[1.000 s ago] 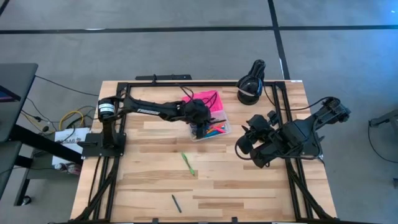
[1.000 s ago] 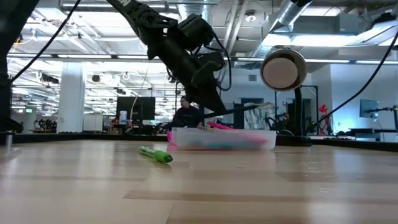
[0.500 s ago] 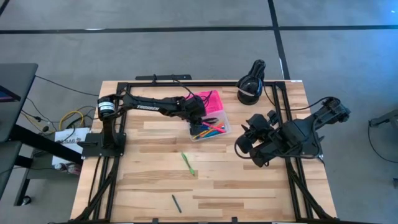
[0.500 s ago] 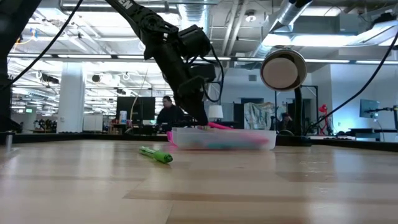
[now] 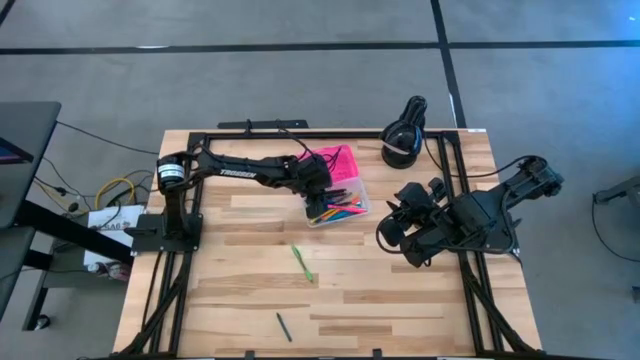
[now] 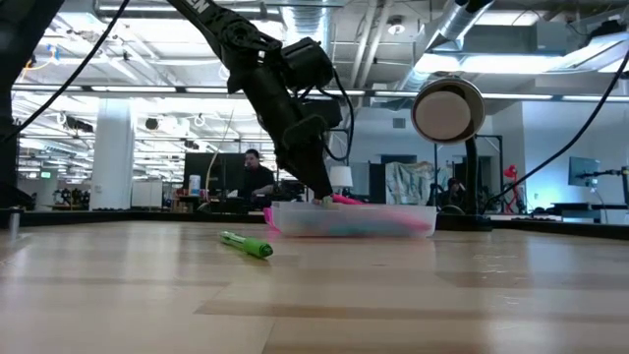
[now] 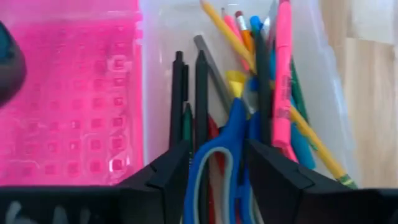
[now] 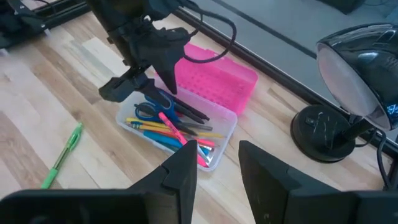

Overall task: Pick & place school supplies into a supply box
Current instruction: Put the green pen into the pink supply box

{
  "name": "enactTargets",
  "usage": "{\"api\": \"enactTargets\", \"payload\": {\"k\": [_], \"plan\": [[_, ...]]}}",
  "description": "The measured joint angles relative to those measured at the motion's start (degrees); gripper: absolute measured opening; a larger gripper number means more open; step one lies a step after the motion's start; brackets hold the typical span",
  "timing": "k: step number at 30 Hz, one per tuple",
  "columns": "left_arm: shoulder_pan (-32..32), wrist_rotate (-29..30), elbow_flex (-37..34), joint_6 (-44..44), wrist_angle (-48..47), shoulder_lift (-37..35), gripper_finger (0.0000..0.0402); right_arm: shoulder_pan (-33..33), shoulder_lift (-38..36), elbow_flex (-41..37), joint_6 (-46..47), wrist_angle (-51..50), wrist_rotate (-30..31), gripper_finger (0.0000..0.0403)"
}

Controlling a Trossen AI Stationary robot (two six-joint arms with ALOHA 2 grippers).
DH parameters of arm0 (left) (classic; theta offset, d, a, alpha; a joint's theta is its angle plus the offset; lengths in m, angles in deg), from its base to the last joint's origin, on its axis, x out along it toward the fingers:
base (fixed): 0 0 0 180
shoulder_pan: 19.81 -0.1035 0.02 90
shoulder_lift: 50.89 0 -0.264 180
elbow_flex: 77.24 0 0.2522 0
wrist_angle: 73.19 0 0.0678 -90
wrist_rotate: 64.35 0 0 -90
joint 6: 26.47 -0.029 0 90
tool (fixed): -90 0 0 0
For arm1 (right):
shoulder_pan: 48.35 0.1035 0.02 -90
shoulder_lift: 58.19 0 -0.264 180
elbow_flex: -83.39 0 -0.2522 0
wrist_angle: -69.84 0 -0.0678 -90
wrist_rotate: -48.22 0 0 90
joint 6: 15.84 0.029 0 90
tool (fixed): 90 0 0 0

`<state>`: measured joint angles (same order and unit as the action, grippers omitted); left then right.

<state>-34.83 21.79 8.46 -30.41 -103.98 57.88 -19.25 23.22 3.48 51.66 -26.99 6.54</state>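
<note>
A pale wooden worktop (image 5: 240, 290) framed by black rails stands on a grey floor, with a black lamp (image 5: 403, 135) at its far edge. Judging by how things lie, most of the job is done: the supply box (image 5: 340, 203) sits near the middle of the far side, its pink lid (image 5: 334, 161) folded back flat, and its clear base holds a crowd of pens and pencils in yellow, pink, orange, blue and dark, plus the blue-handled scissors (image 7: 219, 162).

The left claw (image 7: 217, 163) hangs just over the box's open base, its fingers parted on either side of the scissor handles; I cannot tell whether it touches them.

Two items remain outside the box: a green pen (image 5: 302, 262) lying well apart from it toward the near side, and a dark pen (image 5: 284, 327) nearer the front edge.

The right claw (image 8: 217, 163) waits at the right side of the worktop, its fingers apart and holding nothing.
</note>
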Motion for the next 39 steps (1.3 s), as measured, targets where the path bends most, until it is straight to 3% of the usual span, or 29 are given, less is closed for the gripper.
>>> {"api": "enactTargets", "payload": {"k": [9, 17, 22, 27, 32, 39], "plan": [[0.87, -7.08, 0.00, 1.04, -5.50, -7.64, 0.0157, -0.32, 0.68, -0.31, -4.68, 8.25, -2.04, 0.0111], [5.69, -7.50, 0.02, -2.61, -15.58, -19.19, 0.0140, -5.58, 1.58, -8.97, -22.03, 36.59, -16.27, 0.0111], [9.95, -5.67, 0.02, -2.95, -23.07, -25.62, 0.0133, -9.38, 3.49, -12.26, -24.49, 47.70, -21.62, 0.0111], [13.60, -2.38, -0.51, -3.41, -29.65, -31.36, 0.0128, -12.46, 10.43, -12.44, -29.04, 56.60, -29.38, 0.0111], [15.34, -0.43, -7.20, 0.95, -31.85, -39.62, 0.0127, -14.33, 17.71, -12.41, -29.56, 65.64, -35.06, 0.0111], [17.62, 3.23, -21.47, 11.40, -27.68, -55.59, 0.0127, -15.09, 25.73, -12.27, -25.32, 71.46, -35.65, 0.0111]]}}
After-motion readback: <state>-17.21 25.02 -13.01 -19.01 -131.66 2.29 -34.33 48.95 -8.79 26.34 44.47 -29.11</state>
